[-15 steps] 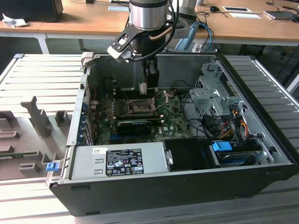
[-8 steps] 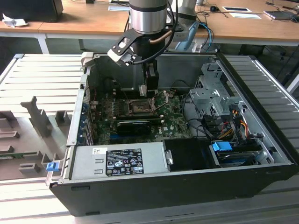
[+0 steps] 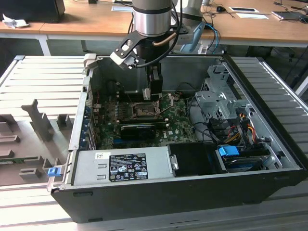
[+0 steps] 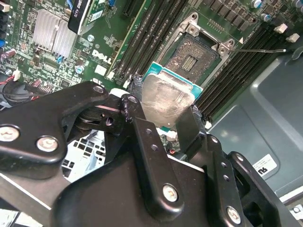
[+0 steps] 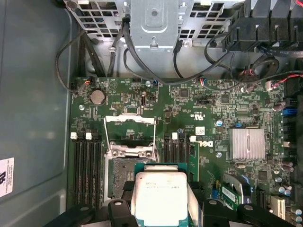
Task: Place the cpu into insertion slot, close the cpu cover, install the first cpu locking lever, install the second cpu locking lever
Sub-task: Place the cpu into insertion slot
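In both wrist views my gripper (image 4: 163,113) (image 5: 163,209) is shut on the cpu (image 4: 165,99) (image 5: 161,194), a pale silver square chip with a green edge, held by two opposite sides. The chip hangs above the green board, partly over one edge of the insertion slot (image 4: 191,56) (image 5: 118,177), whose dark pin grid lies bare. The cpu cover (image 5: 130,126) stands swung open beyond the socket, with thin lever rods (image 5: 105,137) along its sides. In the exterior view the gripper (image 3: 154,91) reaches down into the open computer case, just above the socket (image 3: 142,109).
Black memory slots (image 4: 147,33) flank the socket. A long black card (image 3: 137,130) lies on the board toward the power supply (image 3: 122,166). A metal drive cage (image 3: 216,96) and loose cables (image 3: 240,125) fill the exterior view's right. A ribbed heatsink (image 5: 246,143) sits on the board.
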Controlling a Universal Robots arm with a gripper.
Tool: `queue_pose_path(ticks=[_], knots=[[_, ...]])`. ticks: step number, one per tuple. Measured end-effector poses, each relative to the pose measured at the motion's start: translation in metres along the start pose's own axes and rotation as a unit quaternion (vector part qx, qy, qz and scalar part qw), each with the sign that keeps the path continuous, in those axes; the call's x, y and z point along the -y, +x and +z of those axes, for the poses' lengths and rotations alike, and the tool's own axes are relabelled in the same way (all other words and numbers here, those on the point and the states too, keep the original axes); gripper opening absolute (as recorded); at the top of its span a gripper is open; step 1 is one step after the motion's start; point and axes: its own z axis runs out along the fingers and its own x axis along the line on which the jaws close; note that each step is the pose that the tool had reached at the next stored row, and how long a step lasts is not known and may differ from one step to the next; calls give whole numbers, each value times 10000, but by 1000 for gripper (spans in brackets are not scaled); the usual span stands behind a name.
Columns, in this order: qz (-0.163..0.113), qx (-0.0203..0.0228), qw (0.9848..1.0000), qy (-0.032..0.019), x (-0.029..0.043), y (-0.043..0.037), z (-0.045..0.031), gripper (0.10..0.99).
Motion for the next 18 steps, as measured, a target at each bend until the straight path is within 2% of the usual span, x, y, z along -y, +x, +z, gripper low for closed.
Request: queue_pose_path(ticks=[6,8,13,15,18], knots=[[4,1,10000,0,24,10,149,525],[4,0,10000,1,39,10,170,525],[5,-2,10000,0,159,18,202,525],[4,-2,10000,0,171,40,226,525],[3,-2,10000,0,184,57,307,525]])
